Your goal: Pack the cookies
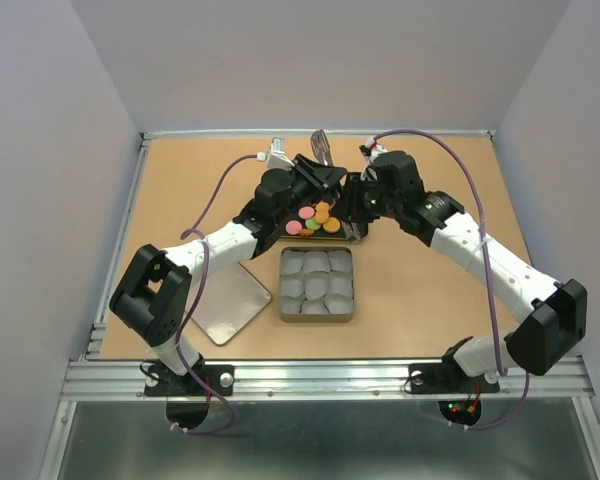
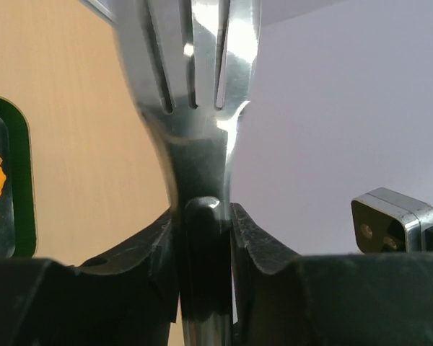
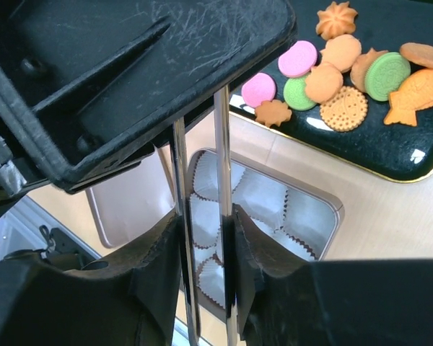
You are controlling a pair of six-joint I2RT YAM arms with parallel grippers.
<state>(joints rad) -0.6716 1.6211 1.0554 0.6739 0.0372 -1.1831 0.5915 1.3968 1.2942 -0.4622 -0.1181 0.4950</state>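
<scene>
Tan tabletop (image 1: 430,290) bears orange, pink and green cookies (image 3: 325,83) on a black tray (image 3: 375,153). Clenched, the left gripper (image 2: 202,216) holds steel tongs (image 2: 195,130), the right gripper (image 3: 206,223) thin metal strips (image 3: 222,144).

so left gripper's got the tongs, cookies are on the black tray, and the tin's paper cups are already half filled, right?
No: the paper cups in the tin are all empty, as the top external view shows. The left gripper does hold the tongs, and the cookies are on the black tray.
</scene>
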